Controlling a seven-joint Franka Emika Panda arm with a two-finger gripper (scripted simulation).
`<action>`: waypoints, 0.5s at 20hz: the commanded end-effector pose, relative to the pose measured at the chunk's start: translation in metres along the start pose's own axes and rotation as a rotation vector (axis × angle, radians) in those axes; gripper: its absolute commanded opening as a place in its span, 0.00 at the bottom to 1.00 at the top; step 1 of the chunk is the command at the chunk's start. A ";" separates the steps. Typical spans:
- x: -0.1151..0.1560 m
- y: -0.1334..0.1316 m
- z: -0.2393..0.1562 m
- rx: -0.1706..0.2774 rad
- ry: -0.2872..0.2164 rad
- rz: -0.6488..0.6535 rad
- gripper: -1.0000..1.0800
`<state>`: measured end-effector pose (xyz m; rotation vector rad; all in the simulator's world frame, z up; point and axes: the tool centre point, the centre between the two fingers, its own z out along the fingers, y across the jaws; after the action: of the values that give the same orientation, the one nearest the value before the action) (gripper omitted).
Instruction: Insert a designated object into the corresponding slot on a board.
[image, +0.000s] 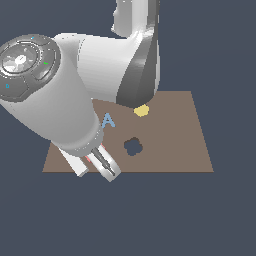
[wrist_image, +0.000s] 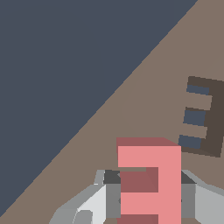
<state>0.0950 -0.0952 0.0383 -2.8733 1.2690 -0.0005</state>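
The red E (wrist_image: 148, 181) is held clamped between the fingers of the gripper (image: 98, 166), just above the board (image: 180, 140) near its edge. The slot (wrist_image: 204, 116) lies close beside the E, unfilled; alignment and insertion are judged still to be done.

A blue letter A (image: 108, 121) stands upright toward the exterior view's left, partly hidden along its left edge. A small yellow piece (image: 142, 111) lies near it, toward the right and farther back; its shape cannot be determined. A dark clover-shaped cutout (image: 133, 146) sits nearer the camera, apart from both.
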 end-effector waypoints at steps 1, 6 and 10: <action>0.020 0.021 -0.001 0.000 0.000 0.069 0.00; 0.041 0.048 -0.002 0.000 0.000 0.149 0.00; 0.043 0.051 -0.002 0.000 -0.001 0.157 0.00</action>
<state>0.0855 -0.1626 0.0400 -2.7654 1.4915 0.0000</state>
